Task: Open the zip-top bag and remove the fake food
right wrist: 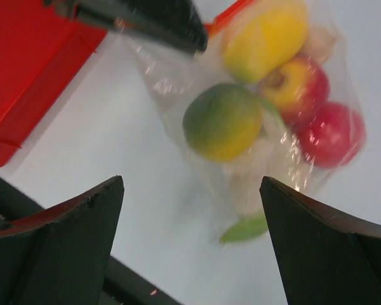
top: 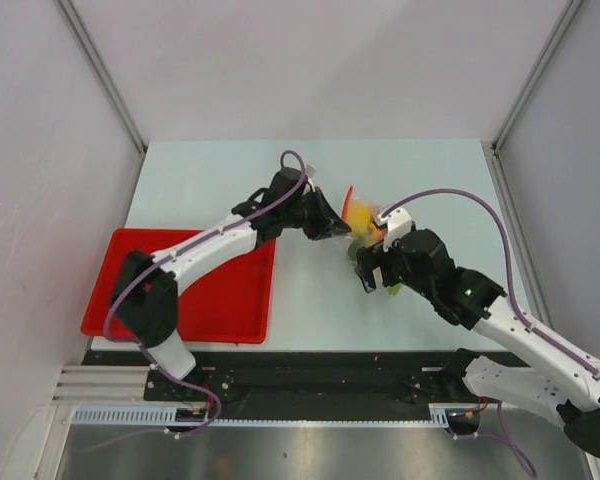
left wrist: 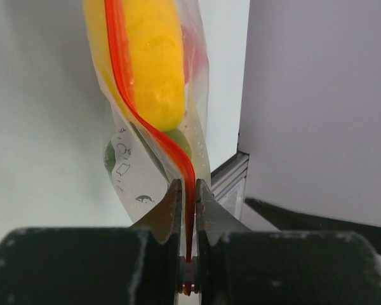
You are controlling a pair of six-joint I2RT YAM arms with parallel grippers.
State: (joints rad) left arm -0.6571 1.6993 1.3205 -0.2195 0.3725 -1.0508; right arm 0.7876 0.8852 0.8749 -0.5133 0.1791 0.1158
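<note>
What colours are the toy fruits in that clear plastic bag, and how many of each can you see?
Yellow oval: 1
Green round fruit: 1
Red fruits: 2
Beige lump: 1
Green leaf: 1
Total: 6 visible; others may be hidden.

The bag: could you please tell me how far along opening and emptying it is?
Done: the left gripper is shut on the zip strip of the bag. In hand: the open right gripper faces the bag. Left: the strip looks sealed and the food is all inside, so opening and emptying remain.
</note>
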